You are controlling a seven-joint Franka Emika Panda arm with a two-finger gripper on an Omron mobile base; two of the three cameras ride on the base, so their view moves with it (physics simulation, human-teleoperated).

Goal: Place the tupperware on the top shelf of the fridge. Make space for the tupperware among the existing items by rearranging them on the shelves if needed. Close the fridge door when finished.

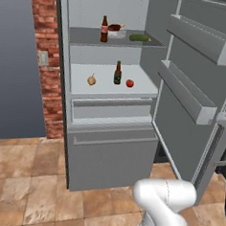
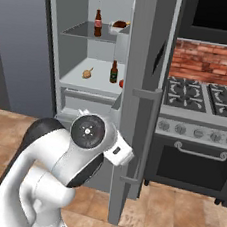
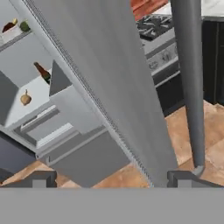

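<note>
Fridge door (image 3: 118, 92) edge between open jaws; tupperware (image 1: 116, 32) on top shelf (image 1: 87, 36).

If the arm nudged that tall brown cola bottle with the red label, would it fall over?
Probably fairly easily. The tall brown cola bottle with the red label stands upright on a narrow base on the flat darker-grey top shelf, so a high push would likely tip it. Once down, its round body might roll.

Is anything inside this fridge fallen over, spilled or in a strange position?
Nothing stands out. The brown cola bottle and dark beer bottle stand upright; the green cucumber lies flat on the darker-grey top shelf. No spills.
</note>
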